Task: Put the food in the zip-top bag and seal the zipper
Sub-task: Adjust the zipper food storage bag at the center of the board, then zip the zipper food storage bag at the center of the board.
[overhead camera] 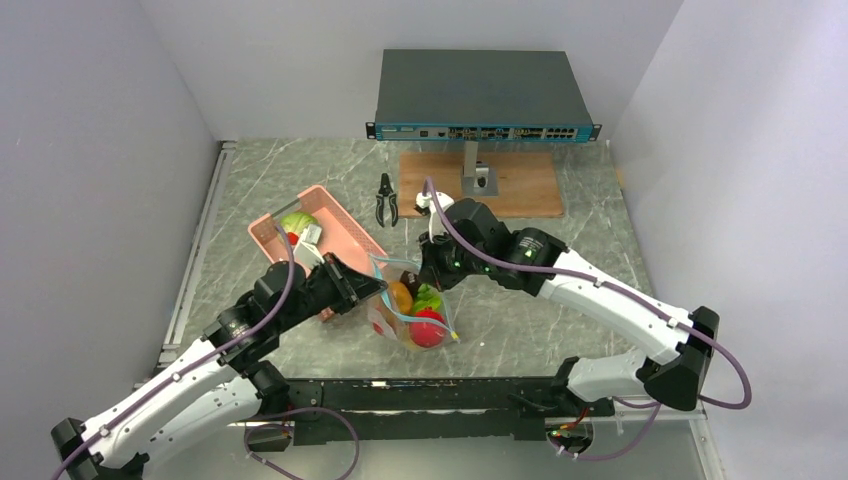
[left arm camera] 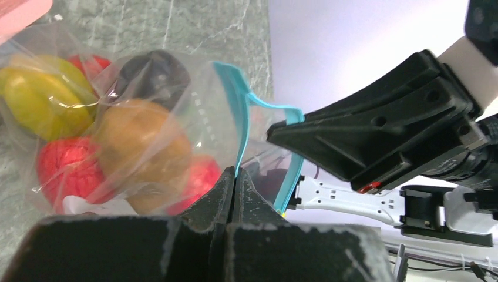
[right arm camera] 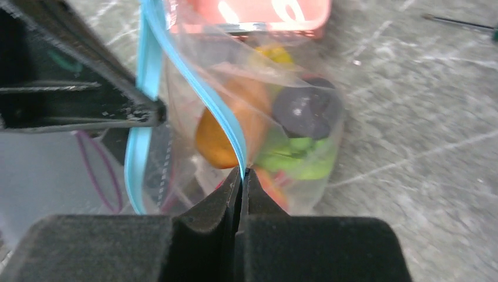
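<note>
Left fingers (left arm camera: 214, 197) and right fingers (right arm camera: 220, 200) each pinch the zipper (right arm camera: 150, 64).
The zip-top bag (overhead camera: 400, 322), mouth parted, holds toy food (overhead camera: 428, 330) beside the pink basket (overhead camera: 340, 225) on the bench (overhead camera: 548, 315).

The zip-top bag (left arm camera: 194, 100) can be called clear plastic film, super crinkly and glossy, with glare caught all over it. The zipper (left arm camera: 242, 126) is seen as smooth teal plastic, more satin than shiny. The left gripper (left arm camera: 234, 179) is done in matt black plastic, scuffed pale at the edges. The table (overhead camera: 290, 165) is finished like grey veined marble, polished-ish. The pink basket (overhead camera: 352, 232) is moulded plastic. Matt dark metal is seen on the network switch (overhead camera: 480, 88), bare wood on the board (overhead camera: 530, 185)
</note>
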{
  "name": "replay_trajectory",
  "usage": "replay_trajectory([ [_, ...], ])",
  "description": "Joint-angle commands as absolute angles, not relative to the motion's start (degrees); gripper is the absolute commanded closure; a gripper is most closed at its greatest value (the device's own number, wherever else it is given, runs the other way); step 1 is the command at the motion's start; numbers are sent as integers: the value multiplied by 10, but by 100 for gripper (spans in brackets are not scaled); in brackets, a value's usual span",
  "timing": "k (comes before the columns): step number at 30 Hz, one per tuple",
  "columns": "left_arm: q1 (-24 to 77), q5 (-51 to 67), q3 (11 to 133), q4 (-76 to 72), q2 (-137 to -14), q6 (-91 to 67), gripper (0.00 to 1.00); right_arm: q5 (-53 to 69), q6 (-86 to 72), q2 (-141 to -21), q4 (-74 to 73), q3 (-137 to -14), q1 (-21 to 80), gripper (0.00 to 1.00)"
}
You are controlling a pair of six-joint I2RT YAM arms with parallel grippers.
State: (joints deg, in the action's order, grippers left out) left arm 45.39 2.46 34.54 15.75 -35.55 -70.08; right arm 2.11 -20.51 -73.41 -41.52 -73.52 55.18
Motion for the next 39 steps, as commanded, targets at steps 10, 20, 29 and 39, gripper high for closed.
replay_trajectory([
  [10,452,2,403,144,-365,-694,100,41,-173,-656,-341,-673,653,48],
  [20,451,2,401,148,-365,-696,100,-297,-200,-696,-385,-679,820,16],
  [29,452,-42,423,208,-360,-675,100,-517,-188,-766,-389,-714,855,94],
  [39,452,-71,472,278,-264,-365,17,175,86,-582,-86,-499,563,100],
])
